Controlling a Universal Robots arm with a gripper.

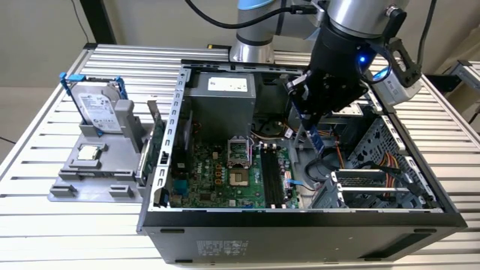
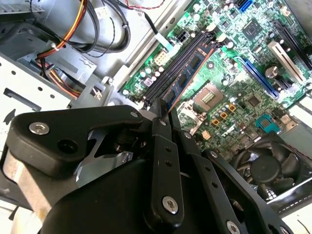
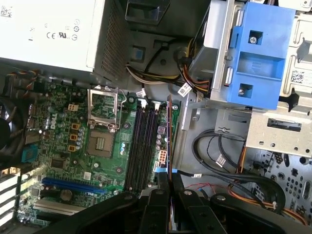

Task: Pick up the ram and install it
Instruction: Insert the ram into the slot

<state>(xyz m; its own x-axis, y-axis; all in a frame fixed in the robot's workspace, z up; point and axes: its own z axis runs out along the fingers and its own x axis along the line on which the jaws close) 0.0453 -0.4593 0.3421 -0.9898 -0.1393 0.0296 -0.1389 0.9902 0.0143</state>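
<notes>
Black fingers of the claw were pinched tight on the ram, which I saw edge-on in the first wrist view; it hung upright well above the board, to the right of the memory slots, apart from them; below the claw lay the green motherboard inside the open computer case, on a ribbed metal table; the ram looked thin, long, bluish-green with dark chips.

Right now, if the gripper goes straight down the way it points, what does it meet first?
Probably the inside of the case to the right of the memory slots on the motherboard: the gripper, shut on the ram, points there; depth is unclear.
</notes>
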